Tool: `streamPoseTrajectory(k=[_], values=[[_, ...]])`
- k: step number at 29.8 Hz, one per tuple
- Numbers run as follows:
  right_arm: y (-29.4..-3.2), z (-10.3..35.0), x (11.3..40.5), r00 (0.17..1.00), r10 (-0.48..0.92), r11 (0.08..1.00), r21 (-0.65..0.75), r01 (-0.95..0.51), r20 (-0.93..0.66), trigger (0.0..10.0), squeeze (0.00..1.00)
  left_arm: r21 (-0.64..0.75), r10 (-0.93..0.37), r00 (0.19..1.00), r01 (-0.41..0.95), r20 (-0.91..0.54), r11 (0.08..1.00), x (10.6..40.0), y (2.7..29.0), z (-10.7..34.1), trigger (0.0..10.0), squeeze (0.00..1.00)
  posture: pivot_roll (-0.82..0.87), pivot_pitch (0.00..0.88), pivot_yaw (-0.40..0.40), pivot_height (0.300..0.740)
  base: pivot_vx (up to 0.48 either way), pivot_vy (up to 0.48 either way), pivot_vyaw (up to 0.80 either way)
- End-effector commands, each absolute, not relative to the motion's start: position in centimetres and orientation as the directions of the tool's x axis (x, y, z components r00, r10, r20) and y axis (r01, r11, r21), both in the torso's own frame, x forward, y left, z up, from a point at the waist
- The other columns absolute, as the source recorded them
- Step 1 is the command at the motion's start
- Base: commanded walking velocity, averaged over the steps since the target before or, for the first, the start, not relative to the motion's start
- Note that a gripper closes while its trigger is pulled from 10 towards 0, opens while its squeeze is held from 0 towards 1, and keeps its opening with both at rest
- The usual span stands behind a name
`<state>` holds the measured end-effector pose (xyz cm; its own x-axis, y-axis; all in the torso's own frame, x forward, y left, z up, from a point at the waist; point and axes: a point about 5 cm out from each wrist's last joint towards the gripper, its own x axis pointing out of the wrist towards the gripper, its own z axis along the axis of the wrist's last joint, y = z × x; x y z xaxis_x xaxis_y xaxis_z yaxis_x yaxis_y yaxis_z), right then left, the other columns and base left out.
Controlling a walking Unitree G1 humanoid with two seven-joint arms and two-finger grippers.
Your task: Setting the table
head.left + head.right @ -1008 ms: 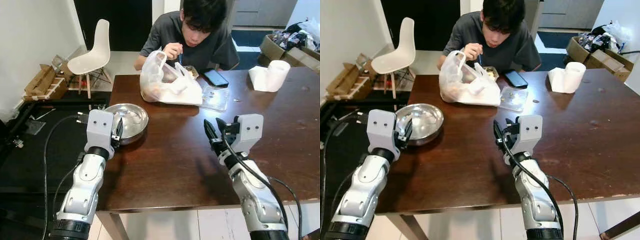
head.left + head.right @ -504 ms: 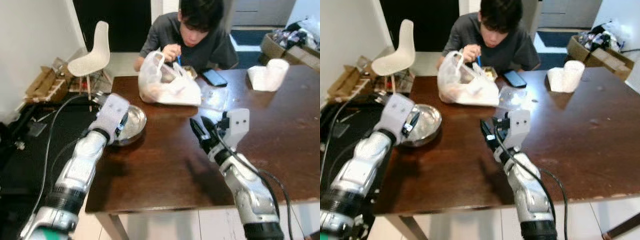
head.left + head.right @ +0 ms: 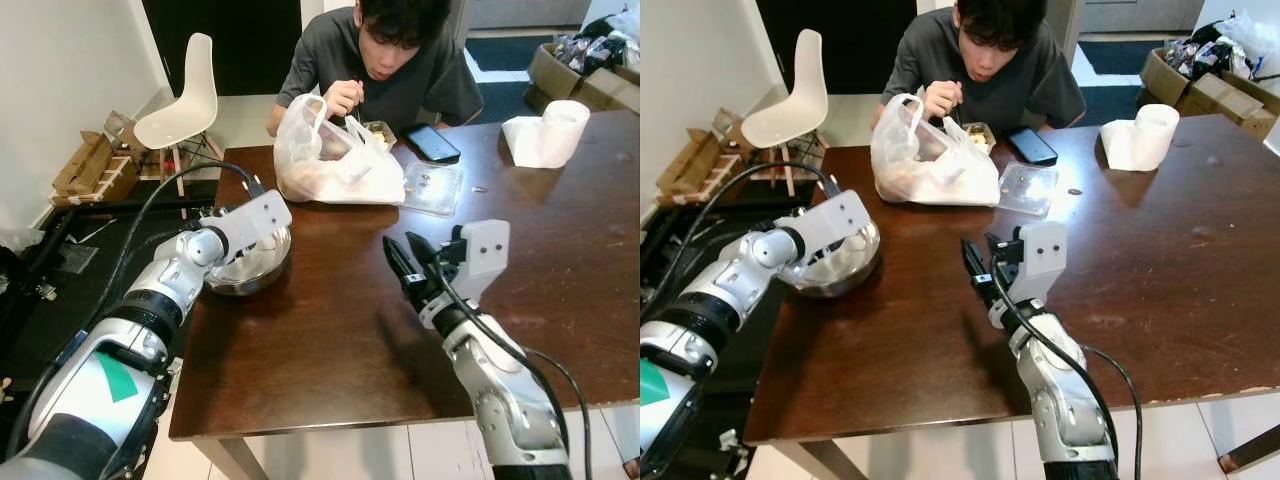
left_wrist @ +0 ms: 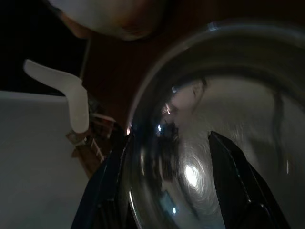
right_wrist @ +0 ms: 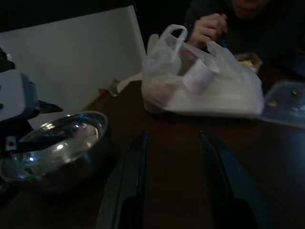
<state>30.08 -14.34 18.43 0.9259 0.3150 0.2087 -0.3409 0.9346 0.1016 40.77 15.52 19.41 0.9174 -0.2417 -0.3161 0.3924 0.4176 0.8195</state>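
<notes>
Since a second ago, the left arm has been swung from beside the worktop edge to reach across the steel bowl [image 3: 245, 270], and its gripper [image 4: 190, 191] is now placed at the bowl's rim. In the left wrist view the two black fingers [image 4: 238, 186] are seen apart, one outside the rim and one over the shiny inside; whether the rim is touched cannot be told. The bowl is set on the dark wooden worktop [image 3: 330, 340] near its left edge.

The right gripper [image 3: 405, 262] is held above the middle of the worktop, pointed toward the white plastic bag, with its fingers spread and nothing between them, as is also shown in the right wrist view [image 5: 174, 176].

Beyond the bowl, a white plastic bag [image 3: 325, 160] is lain on the worktop, with a clear plastic lid [image 3: 432, 188] just beside it and a phone [image 3: 432, 145] near the far edge. A roll of paper towel [image 3: 548, 135] is stood at the far right. A person [image 3: 390, 60] in a grey shirt is seated at the far side, one hand [image 3: 347, 98] raised over a small food container [image 3: 378, 132]. A white chair [image 3: 185, 100] is stood on the floor to the left.
</notes>
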Motion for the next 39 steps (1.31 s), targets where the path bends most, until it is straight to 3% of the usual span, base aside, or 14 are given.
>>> streamPoseTrajectory(k=[1, 8, 16, 21, 35, 39], values=[[-14.5, 18.3, 29.7, 0.931, 0.306, 0.938, 0.107, -0.330, 0.198, 10.0, 0.00, 0.820, -0.220, 0.901, 0.433, -0.375, 0.375, 40.7, 16.7, 18.8, 10.0, 0.00, -0.10, 0.028, 0.185, 0.740, 0.000, 0.000, 0.00], [-14.9, 18.1, 29.8, 0.938, 0.295, 0.943, 0.105, -0.317, 0.181, 10.0, 0.00, 0.698, -0.381, 0.802, 0.592, -0.460, 0.402, 40.1, 15.2, 17.8, 10.0, 0.00, -0.10, 0.016, 0.169, 0.740, 0.000, 0.000, 0.00], [-15.3, 18.7, 30.0, 0.940, 0.281, 0.945, 0.114, -0.306, 0.192, 10.0, 0.00, 0.605, -0.551, 0.717, 0.680, -0.427, 0.415, 39.2, 12.8, 17.4, 10.0, 0.00, -0.10, 0.000, 0.156, 0.740, 0.000, 0.000, 0.00], [-15.9, 19.0, 30.1, 0.943, 0.264, 0.949, 0.119, -0.291, 0.200, 10.0, 0.00, 0.540, -0.693, 0.600, 0.765, -0.400, 0.351, 37.2, 9.8, 16.5, 10.0, 0.00, -0.11, 0.000, 0.155, 0.740, 0.000, 0.000, 0.00], [-16.9, 19.4, 30.0, 0.945, 0.262, 0.950, 0.120, -0.288, 0.196, 10.0, 0.00, 0.422, -0.848, 0.427, 0.863, -0.313, 0.279, 32.4, 4.8, 16.3, 10.0, 0.00, -0.10, 0.000, 0.155, 0.740, 0.000, 0.000, 0.00], [-16.9, 19.2, 29.6, 0.930, 0.327, 0.935, 0.085, -0.344, 0.167, 10.0, 0.00, 0.333, -0.883, 0.378, 0.900, -0.279, 0.280, 30.8, 3.6, 16.1, 10.0, 0.00, -0.10, 0.000, 0.150, 0.740, 0.000, 0.000, 0.00]])
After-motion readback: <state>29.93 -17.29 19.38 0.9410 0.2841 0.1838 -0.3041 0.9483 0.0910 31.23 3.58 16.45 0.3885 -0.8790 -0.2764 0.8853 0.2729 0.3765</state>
